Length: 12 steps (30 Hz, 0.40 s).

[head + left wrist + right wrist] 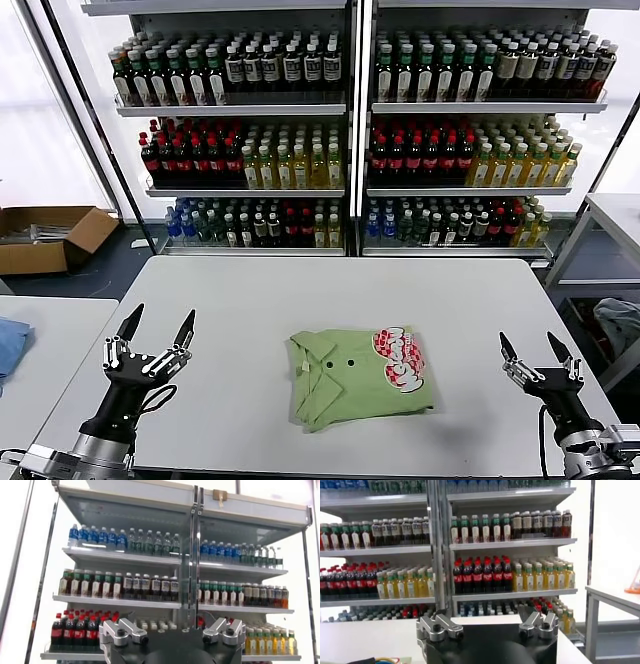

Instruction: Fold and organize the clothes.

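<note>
One light green shirt (350, 380) lies folded into a rough rectangle on the grey table (300, 290), collar and dark buttons on its left half, the red-and-white round print (399, 364) on its right. My left gripper (157, 329) stands open over the table's left side, fingers pointing up, well clear of the shirt. Over the right front corner my right gripper (534, 348) is open too, also raised and apart from the shirt. Both wrist views look out at the shelves and show only the gripper bases; the shirt is absent from them.
Tall shelves of bottled drinks (340, 130) stand behind the table. A second table (40, 350) at the left carries a light blue cloth (10, 345). An open cardboard box (45, 238) sits on the floor at far left, and a grey rack (610, 250) stands at the right.
</note>
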Available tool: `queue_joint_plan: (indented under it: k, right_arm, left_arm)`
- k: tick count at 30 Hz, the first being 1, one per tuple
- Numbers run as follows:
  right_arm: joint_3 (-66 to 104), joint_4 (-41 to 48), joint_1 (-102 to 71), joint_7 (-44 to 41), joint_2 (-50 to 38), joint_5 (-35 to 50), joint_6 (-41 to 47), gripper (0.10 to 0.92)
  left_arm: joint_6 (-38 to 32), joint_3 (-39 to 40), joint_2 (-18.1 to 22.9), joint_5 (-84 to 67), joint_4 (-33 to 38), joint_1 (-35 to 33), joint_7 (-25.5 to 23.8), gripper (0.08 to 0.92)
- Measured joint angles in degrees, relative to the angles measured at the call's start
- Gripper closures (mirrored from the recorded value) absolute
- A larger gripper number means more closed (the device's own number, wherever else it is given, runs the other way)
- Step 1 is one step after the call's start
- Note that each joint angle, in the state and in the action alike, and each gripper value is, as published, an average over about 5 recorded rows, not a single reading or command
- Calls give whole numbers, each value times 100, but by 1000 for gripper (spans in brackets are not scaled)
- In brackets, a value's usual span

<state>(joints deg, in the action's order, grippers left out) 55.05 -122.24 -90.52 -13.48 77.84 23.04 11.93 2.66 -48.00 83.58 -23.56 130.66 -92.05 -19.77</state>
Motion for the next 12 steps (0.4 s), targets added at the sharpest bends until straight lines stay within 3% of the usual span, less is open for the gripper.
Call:
queue_joint_plan:
  k: [12]
  right_arm:
    - [-122,-17,4,-22,82,-105,70,203]
  left_arm:
    - [17,-182,90,106,20,-30,-172,177]
